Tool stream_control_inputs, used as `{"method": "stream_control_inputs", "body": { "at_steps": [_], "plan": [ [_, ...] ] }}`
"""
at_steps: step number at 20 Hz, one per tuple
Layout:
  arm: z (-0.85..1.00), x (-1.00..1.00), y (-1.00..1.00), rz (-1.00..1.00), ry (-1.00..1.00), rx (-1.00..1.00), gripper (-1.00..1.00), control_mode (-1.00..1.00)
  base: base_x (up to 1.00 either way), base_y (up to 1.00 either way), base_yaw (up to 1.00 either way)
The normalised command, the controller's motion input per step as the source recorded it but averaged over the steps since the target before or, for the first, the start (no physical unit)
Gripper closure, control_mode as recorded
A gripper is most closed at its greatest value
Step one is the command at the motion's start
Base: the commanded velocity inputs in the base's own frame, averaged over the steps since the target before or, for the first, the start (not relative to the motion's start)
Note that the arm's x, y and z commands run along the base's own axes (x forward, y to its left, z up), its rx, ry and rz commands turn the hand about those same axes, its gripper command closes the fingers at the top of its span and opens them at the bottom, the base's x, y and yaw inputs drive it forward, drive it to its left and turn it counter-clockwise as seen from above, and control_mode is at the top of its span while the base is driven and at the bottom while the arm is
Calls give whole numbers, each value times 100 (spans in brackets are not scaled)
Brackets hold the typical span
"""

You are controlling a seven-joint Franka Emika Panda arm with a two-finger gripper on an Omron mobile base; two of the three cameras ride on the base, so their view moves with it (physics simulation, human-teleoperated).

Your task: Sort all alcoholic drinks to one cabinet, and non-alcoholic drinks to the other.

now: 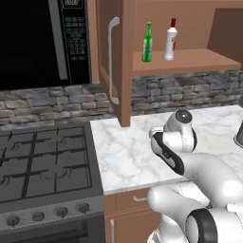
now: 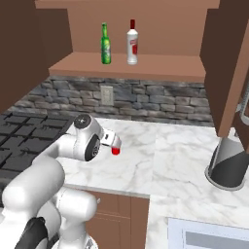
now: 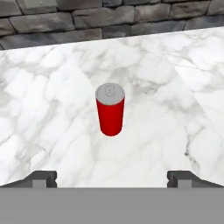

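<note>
Red can (image 3: 110, 109) stands upright on the marble counter (image 3: 52, 100) ahead of my gripper (image 3: 112, 177), jaws spread wide for it, while the green bottle (image 1: 147, 42) and white bottle (image 1: 170, 40) already share one cabinet shelf (image 1: 190, 59).

**What the frames hide or cut off**

In the right base view the red can (image 2: 115, 151) is mostly hidden behind the arm's wrist, with only a small red patch showing. The labels on the green bottle (image 2: 105, 44) and the white bottle (image 2: 132, 43) are too small to read. A dark grey appliance (image 2: 226, 165) on the bench (image 2: 165, 160) is part covered by the open cabinet door (image 2: 228, 68). The left base view crops the microwave (image 1: 42, 40) and stove (image 1: 45, 161) at its left edge.
</note>
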Motion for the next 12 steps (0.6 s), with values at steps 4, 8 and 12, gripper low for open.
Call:
{"method": "stream_control_inputs", "body": {
  "at_steps": [4, 8, 12],
  "plan": [
    [0, 19, 0, 0, 0, 0, -100, -100, 0, 0, 0],
    [0, 16, 0, 0, 0, 0, -100, -100, 0, 0, 0],
    [-7, 16, 0, 0, 0, 0, -100, -100, 0, 0, 0]
  ]
}}
